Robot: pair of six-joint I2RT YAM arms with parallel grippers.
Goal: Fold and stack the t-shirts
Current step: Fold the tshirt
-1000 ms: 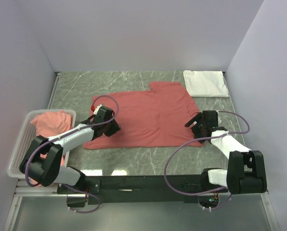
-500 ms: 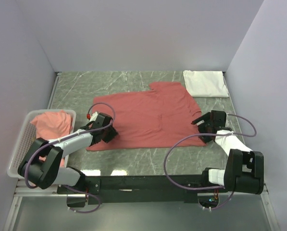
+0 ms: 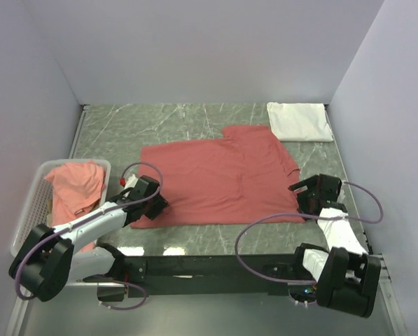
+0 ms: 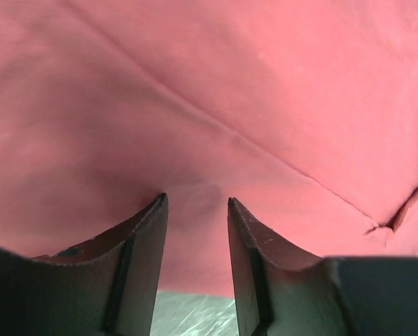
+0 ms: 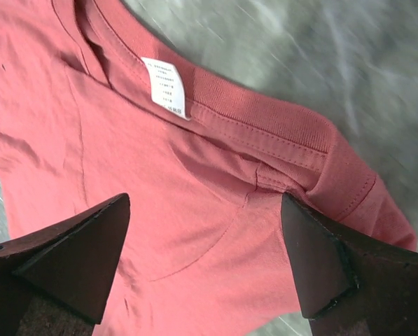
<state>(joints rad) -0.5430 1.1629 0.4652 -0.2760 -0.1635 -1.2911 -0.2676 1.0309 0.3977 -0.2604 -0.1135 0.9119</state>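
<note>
A: Counter (image 3: 194, 119) first: the red t-shirt (image 3: 216, 175) lies folded in half lengthwise across its middle, hem to the left and collar to the right.

B: Around it we have the basket (image 3: 26, 224) at the left edge, with a salmon shirt (image 3: 72, 185) bunched inside. A folded white t-shirt (image 3: 300, 121) sits in the far right corner.

A: Then our arms. The left arm (image 3: 96, 217) has its jaws a narrow gap apart, low over the near left corner of the hem, with no cloth pinched between them.

B: The right arm (image 3: 335, 224) has its jaws wide apart over the collar, holding nothing. The neck label (image 5: 165, 85) shows just beyond them.

A: We judge we're straightening the folded shirt and dragging it toward the front. To do the next fold well, we should pinch only the edge, both layers together, at matching spots.

B: And lift both ends evenly, so the cloth carries over without dragging a crease toward that small label.
</note>
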